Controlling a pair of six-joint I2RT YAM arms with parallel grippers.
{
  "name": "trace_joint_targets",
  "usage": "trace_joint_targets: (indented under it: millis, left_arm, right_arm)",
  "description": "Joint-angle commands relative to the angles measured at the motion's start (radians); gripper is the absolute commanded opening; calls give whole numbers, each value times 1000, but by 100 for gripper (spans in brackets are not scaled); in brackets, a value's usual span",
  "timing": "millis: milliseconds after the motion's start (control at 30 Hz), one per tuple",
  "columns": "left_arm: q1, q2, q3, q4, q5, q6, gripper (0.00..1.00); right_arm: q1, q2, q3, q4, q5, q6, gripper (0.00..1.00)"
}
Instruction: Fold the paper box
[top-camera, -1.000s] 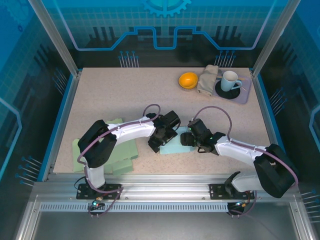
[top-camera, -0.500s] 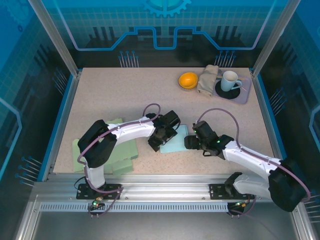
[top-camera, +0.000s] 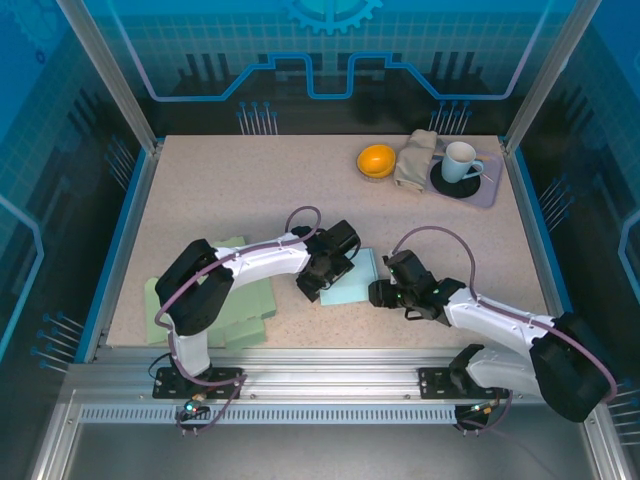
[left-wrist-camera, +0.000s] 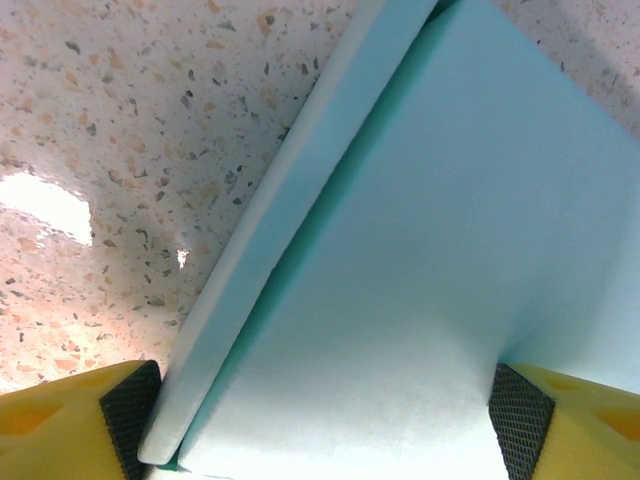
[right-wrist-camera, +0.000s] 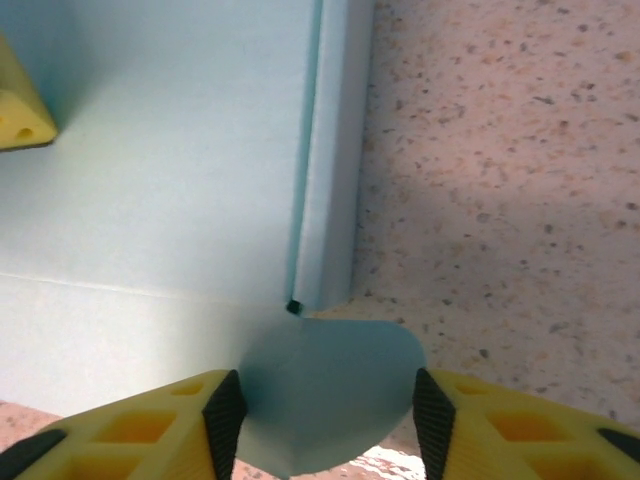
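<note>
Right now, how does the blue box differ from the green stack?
Colour: the box is pale blue, the stack pale green. Place: the box lies mid-table between the left gripper and right gripper; the stack sits by the base of the left arm, partly under it. State: the box has a side strip folded; the stack looks flat. Both look like paper.

- The left arm (top-camera: 250, 262) reaches from its base out to the right, its forearm low and nearly level and its wrist tipped downward.
- The left gripper (top-camera: 322, 282) has its jaws spread wide. In the wrist view its black pads (left-wrist-camera: 128, 405) sit far apart at the two lower corners.
- The right arm (top-camera: 500, 318) stretches left from its base, elbow bent, lying low.
- The right gripper (top-camera: 380, 293) faces left, near the other gripper but not touching it, and its yellow fingers (right-wrist-camera: 150, 430) stand parted.
</note>
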Motion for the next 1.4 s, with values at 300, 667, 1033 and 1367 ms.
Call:
trace_joint_targets:
  millis: [300,667,1033,1367]
  left_arm:
    - [11,63,-26,-28,-29,2,86]
    - [11,67,-30,-31,-33,4,86]
    - [13,68,-52,-24,-41,3,86]
    - [12,84,-70,-16,-35,1,86]
  right_arm:
    - [-1,-3,-19,99,-104,-15,36]
    - [-16,19,-42,173,-170,-35,33]
    - [-21,22,-110,233,-121,-58,31]
    - [-22,31,-218,393,-58,-106,29]
